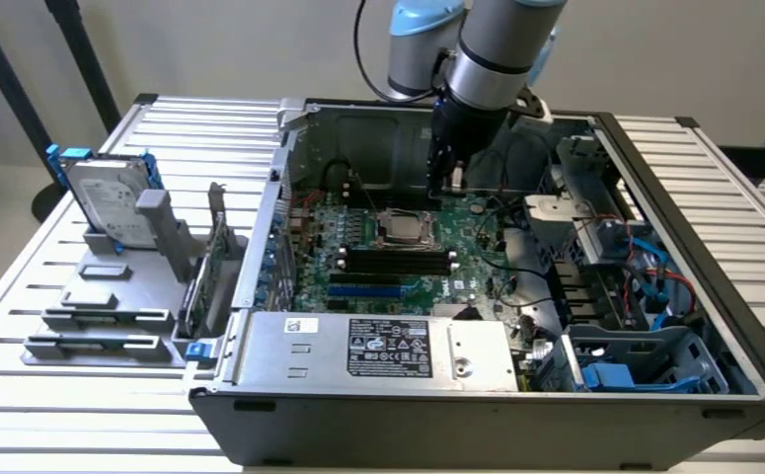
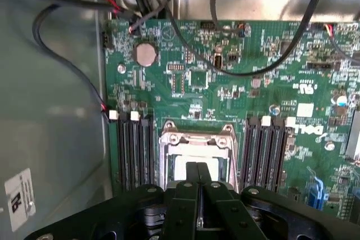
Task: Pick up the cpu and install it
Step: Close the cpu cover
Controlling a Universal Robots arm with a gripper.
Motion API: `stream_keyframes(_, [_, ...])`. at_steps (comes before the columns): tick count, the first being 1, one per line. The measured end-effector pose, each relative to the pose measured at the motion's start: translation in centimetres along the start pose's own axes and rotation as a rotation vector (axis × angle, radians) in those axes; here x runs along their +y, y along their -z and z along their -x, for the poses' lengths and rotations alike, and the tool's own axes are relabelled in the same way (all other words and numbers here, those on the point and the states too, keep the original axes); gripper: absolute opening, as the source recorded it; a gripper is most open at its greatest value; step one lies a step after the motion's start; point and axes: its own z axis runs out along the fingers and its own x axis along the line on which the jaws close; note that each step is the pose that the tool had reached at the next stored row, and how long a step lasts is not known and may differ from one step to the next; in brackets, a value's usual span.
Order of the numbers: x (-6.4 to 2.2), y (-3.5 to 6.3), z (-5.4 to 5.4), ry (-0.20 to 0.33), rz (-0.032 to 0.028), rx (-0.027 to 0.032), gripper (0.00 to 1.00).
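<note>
In the exterior view, the open case (image 1: 488, 420) lies on the slatted counter (image 1: 53, 415), and my arm reaches down into it from the far side. The claw (image 1: 451, 184) hangs over the green board (image 1: 481, 252), near the case's far wall. Its fingers look pressed together, with nothing between them. The cpu (image 1: 401, 229) shows as a dull square inside the metal socket (image 1: 379, 237) at the middle of the board. The black memory sticks (image 1: 396, 262) sit just beside it on the near side. From the claw, the cpu lies toward the case's near edge and a little to the exterior view's left. The two look apart, with the claw higher, though I cannot judge the gap. The hard drive (image 1: 103, 197) stands in blue brackets on a grey rack (image 1: 106, 326) outside the case, by the counter's edge on the exterior view's left, well apart from the work.

In the wrist view, the claw (image 2: 198, 166) is shut, its fingers (image 2: 190, 184) flat against each other and empty. Directly past the tips lies the cpu (image 2: 183, 168), a pale square framed by the socket (image 2: 197, 139). It sits flat and square with that frame, so I judge it seated in place, not carried. Black slots (image 2: 132, 150) flank the socket on both sides. Being square, the cpu has no long axis; its edges run parallel with those slots. The tips do not touch its top.
</note>
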Motion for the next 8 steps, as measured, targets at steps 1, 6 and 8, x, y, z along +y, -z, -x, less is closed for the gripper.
stream_keyframes(1, [-0.31,-0.09,0.0,0.001,-0.0007,0.0003,0.11])
stream_keyframes(6, [-1.78,-0.54,0.0,0.003,-0.0059,0.0038,0.11])
stream_keyframes(8, [-2.35,-0.71,0.0,0.004,-0.0094,0.0044,0.11])
